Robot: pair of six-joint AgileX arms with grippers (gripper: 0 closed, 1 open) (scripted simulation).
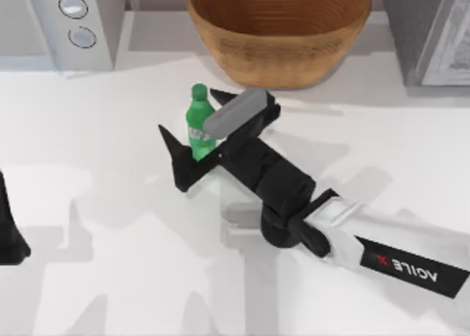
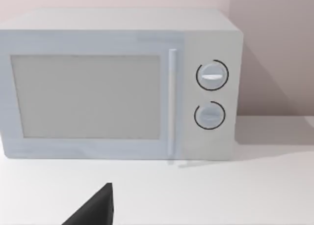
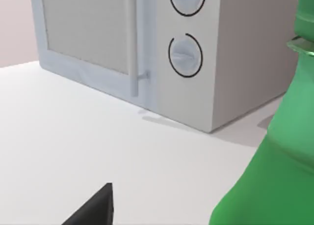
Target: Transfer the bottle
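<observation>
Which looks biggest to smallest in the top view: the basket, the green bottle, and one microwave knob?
1. The basket, by far the widest, though cut off at the picture's upper edge.
2. The bottle, standing upright between the right tool's fingers.
3. The microwave knob, smallest, though nearly as wide as the bottle.

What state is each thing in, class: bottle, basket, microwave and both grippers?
bottle: upright on the table, cap on, between the right gripper's fingers.
basket: upright, nothing visible inside.
microwave: door closed.
right gripper: open around the bottle, not clamped.
left gripper: parked at the table's left edge.
</observation>
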